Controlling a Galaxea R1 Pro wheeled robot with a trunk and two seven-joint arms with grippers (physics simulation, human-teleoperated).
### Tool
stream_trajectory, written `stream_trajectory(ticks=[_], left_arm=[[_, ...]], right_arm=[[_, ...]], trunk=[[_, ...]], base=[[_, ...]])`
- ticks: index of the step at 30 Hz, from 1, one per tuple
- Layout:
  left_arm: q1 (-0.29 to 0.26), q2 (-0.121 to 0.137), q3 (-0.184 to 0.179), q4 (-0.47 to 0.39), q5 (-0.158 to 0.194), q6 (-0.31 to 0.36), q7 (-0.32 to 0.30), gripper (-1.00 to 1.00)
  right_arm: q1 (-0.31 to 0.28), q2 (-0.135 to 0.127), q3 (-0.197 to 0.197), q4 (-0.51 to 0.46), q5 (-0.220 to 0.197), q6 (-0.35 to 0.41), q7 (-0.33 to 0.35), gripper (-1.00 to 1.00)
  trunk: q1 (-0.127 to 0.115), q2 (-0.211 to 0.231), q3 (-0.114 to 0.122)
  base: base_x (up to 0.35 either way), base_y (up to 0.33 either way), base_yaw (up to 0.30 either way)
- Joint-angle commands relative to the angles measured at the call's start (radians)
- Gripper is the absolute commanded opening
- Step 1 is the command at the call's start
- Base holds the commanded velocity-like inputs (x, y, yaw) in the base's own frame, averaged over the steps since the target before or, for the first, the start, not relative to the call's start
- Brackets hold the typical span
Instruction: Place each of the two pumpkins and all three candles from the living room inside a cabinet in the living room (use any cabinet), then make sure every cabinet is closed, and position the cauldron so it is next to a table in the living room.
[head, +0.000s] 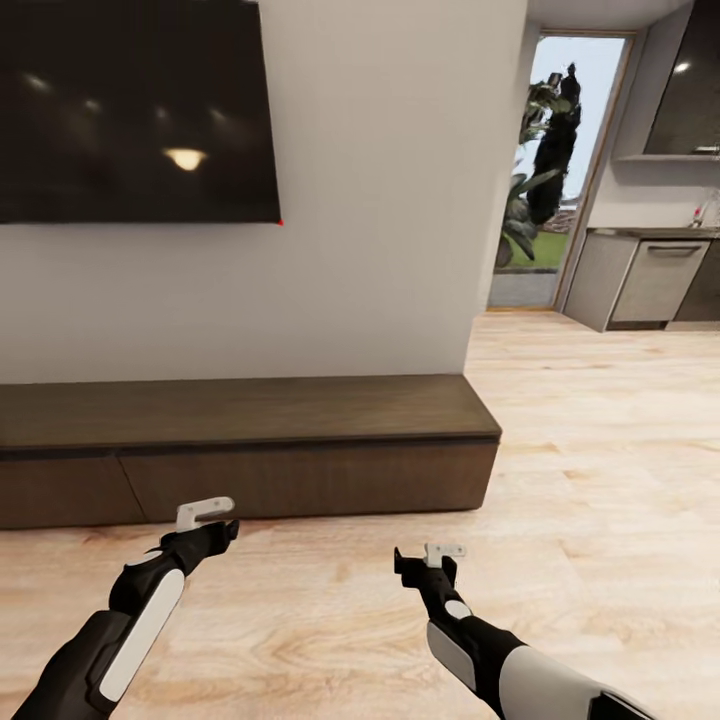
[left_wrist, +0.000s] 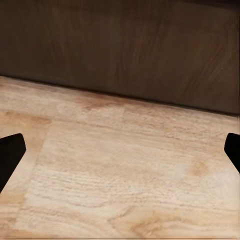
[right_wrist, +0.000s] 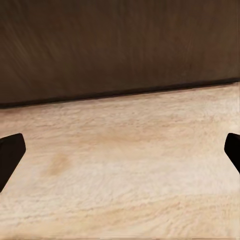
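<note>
Both arms low over the pale wood floor, left tool and right tool each spread apart and empty, cabinet just beyond against the far wall, 2 drawers closed, television above.

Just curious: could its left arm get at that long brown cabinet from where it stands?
Probably yes. The left claw hangs open just before the cabinet front, with bare floor between them.

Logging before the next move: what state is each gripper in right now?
Left gripper: open, empty, above the floor by the cabinet.
Right gripper: open, empty.
</note>
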Motion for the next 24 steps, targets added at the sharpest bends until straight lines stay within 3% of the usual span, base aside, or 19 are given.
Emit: stream_trajectory(ticks=[1,15,21,24], left_arm=[[-0.001,0.001,-0.003,-0.002,0.011,0.001,0.01,1.0],[0.0,-0.001,-0.001,-0.032,0.011,0.049,0.01,1.0],[0.0,0.0,0.0,-0.058,0.009,0.088,0.01,1.0],[0.0,0.0,-0.001,-0.074,0.01,0.096,0.011,1.0]], right_arm=[[-0.001,0.0,0.008,-0.001,-0.007,-0.003,-0.006,1.0],[-0.001,0.006,0.007,-0.003,-0.016,0.016,-0.008,1.0],[-0.001,0.009,0.006,-0.004,-0.13,0.144,-0.015,1.0],[-0.004,0.009,0.005,-0.004,-0.155,0.178,-0.016,1.0]], trunk=[[-0.001,0.0,0.003],[-0.007,0.003,0.057],[-0.01,0.005,0.08],[-0.011,0.005,0.092]], base=[[-0.24,0.044,0.0],[-0.03,0.006,0.0],[-0.238,0.0,0.0],[-0.326,0.0,0.0]])
